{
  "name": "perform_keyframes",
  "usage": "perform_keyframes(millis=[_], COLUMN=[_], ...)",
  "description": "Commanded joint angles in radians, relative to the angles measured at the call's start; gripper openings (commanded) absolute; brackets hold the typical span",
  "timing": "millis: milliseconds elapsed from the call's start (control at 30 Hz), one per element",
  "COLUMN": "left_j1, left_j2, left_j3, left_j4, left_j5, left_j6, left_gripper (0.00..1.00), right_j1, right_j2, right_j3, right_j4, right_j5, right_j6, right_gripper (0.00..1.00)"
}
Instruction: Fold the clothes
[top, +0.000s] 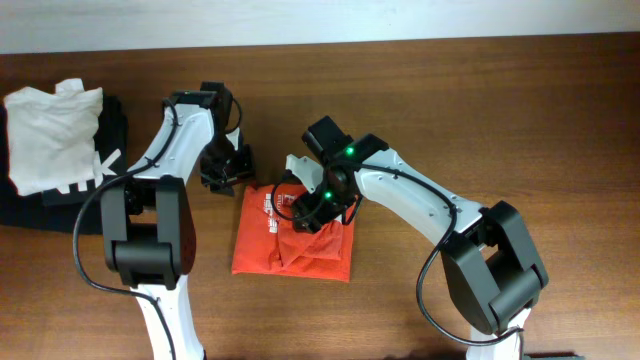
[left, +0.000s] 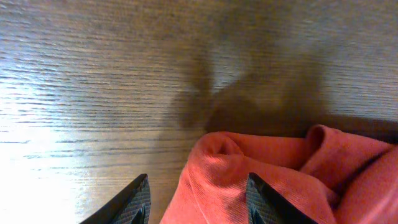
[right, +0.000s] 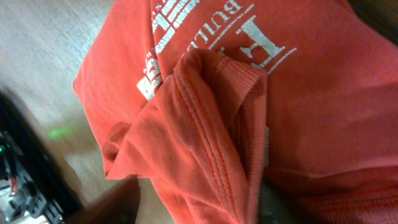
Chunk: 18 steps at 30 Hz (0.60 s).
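We see the orange-red T-shirt (top: 262, 245) lying folded into a compact block on the wooden table (top: 520, 100), a little left of the middle of the overhead frame and towards its lower half. The block is nearly as wide as it is tall, so we cannot give it a clear long axis. Its side edges lean slightly, with the bottom edge set a touch further left than the top. The white lettering sits in its upper left part, and in the right wrist view the lines of print run from lower left to upper right.

The left gripper (top: 225, 172) stands at the block's upper left corner. In the left wrist view its fingers (left: 135, 200) are spread wide apart, and a rounded roll of red cloth lies between them, against the right-hand tip and clear of the left-hand one. Nothing is clamped.

The right gripper (top: 318, 208) sits over the upper middle of the block, where the cloth is rumpled. In its wrist view a hemmed fold rises towards the camera and runs down to the bottom edge. The fingers are too blurred there, so we cannot tell whether they pinch it.

At the upper left of the overhead frame, well apart from the shirt, a white garment (top: 50, 135) rests on a black garment (top: 108, 160).
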Motion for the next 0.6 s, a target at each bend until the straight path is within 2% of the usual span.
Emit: perform_keyframes(millis=[0,33,133,233,267,300,367,467,533,567], left_j1=[-0.011,-0.011,-0.014,-0.020,-0.021,-0.021,-0.021,-0.021,-0.021,-0.021], left_j2=[0.008,0.008,0.008,0.008,0.008,0.008,0.008,0.008,0.008,0.008], left_j3=[-0.060,-0.078,-0.102,-0.103,-0.103,-0.103,-0.103,-0.103,-0.103,-0.103], left_j4=[0.032,0.044,0.053,0.055,0.055,0.055,0.061,0.062,0.062,0.063], left_j5=[0.011,0.011,0.011,0.011,0.011,0.011,0.011,0.011,0.011,0.011], left_j6=[0.019,0.019,0.019,0.019,0.019,0.019,0.019,0.019,0.019,0.019], left_gripper=[0.52,0.52,0.52,0.52,0.52,0.52,0.52,0.52,0.52,0.52], right_j1=[0.012,0.012,0.012,0.009,0.009,0.009,0.009,0.009,0.011,0.011], right_j2=[0.010,0.011,0.011,0.011,0.011,0.011,0.011,0.002,-0.051,-0.079], right_j3=[-0.006,-0.015,-0.057,-0.077,-0.077,-0.077,-0.077,-0.076,-0.035,-0.005], right_j4=[-0.012,-0.014,-0.025,-0.121,-0.156,-0.187,-0.259,-0.329,-0.318,-0.293], right_j5=[0.007,0.017,0.078,0.333,0.449,0.524,0.586,0.659,0.618,0.565], right_j6=[0.001,0.001,0.002,0.142,0.235,0.297,0.318,0.447,0.437,0.395], right_gripper=[0.33,0.29,0.04,0.04,0.05,0.22,0.38,0.38,0.40,0.46])
